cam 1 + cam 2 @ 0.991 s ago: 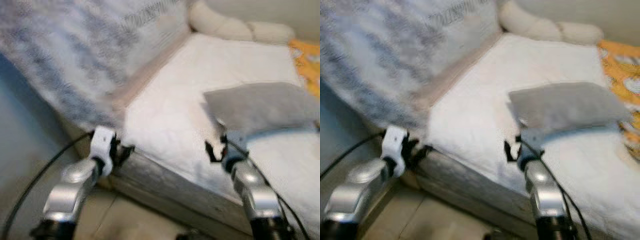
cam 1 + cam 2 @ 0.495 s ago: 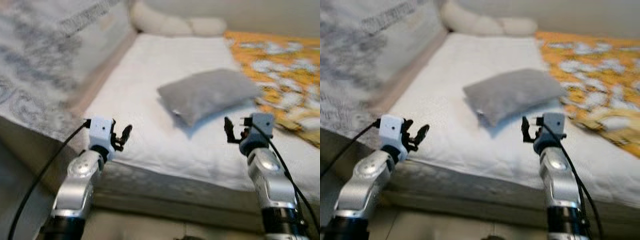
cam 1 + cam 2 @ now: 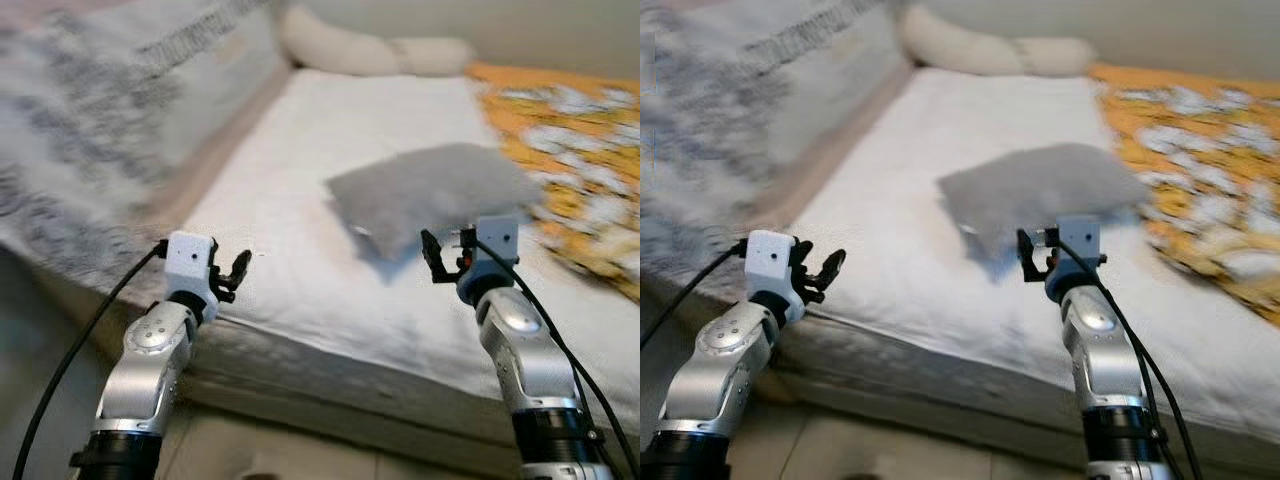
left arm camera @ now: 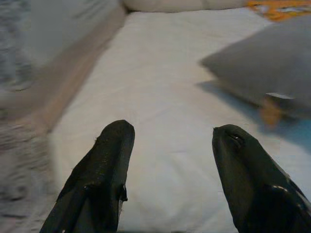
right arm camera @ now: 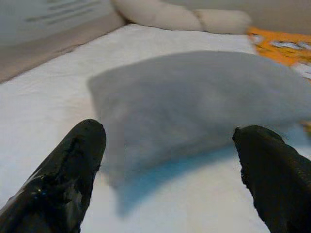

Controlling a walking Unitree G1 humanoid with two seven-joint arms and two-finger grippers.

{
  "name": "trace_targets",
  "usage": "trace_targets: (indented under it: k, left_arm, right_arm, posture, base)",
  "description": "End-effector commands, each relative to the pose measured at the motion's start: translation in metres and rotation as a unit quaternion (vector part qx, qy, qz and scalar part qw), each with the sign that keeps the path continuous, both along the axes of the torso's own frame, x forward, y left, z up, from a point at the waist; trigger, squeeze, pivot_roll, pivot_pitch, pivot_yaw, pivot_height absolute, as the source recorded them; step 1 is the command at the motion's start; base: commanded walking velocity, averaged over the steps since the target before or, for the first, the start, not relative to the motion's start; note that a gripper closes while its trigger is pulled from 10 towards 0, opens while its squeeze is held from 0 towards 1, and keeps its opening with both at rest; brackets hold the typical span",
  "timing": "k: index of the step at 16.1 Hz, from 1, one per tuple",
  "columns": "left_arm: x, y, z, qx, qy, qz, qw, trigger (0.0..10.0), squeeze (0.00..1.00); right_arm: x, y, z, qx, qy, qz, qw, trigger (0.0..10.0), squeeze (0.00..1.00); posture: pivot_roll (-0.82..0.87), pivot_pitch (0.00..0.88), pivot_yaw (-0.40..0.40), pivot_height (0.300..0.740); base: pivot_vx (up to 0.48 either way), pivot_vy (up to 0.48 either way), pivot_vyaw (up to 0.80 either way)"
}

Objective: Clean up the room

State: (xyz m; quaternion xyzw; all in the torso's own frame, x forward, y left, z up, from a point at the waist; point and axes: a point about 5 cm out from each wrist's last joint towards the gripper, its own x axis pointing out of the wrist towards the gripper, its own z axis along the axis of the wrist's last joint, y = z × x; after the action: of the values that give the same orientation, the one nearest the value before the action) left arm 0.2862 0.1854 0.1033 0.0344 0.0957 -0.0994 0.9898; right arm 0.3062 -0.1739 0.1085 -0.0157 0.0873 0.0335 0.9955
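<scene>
A grey pillow lies flat in the middle of a white mattress. My right gripper is open and empty, held just in front of the pillow's near edge. In the right wrist view the pillow lies between its two fingers. My left gripper is open and empty above the mattress's near left edge, well left of the pillow. The left wrist view looks across the mattress, with the pillow off to one side.
An orange patterned blanket covers the bed's right side. A long cream cushion lies along the back of the bed. A grey patterned cover rises along the left. The bed's front edge is just ahead of my arms.
The whole view has swung from the bed's left corner to face the bed. Both arms stay raised and open. The right gripper now sits closer to the pillow's near edge.
</scene>
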Motion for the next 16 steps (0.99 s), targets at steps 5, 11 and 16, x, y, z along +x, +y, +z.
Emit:
trace_targets:
  k: [5,11,16]
  left_arm:
    - [0.0074,0.0003,0.0061,0.005,-0.011,0.006,1.000,10.0,0.00]
    - [0.0063,0.0030,0.0035,0.008,-0.002,0.004,1.000,10.0,0.00]
    - [0.0073,0.0064,0.0069,0.015,-0.014,0.004,1.000,10.0,0.00]
  right_arm:
    - [0.0022,-0.0009,0.0002,-0.004,0.006,-0.002,1.000,10.0,0.00]
    - [0.0012,-0.0023,-0.0039,0.003,0.015,-0.008,1.000,10.0,0.00]
    - [0.0020,-0.0027,-0.0035,-0.001,0.011,-0.007,1.000,10.0,0.00]
  posture:
    - [0.00,0.000,0.013,0.740]
    - [-0.01,0.000,0.016,0.740]
    - [-0.01,0.000,0.017,0.740]
  base:
    - [0.199,0.000,0.00]
    - [0.000,0.000,0.00]
    - [0.169,0.000,-0.40]
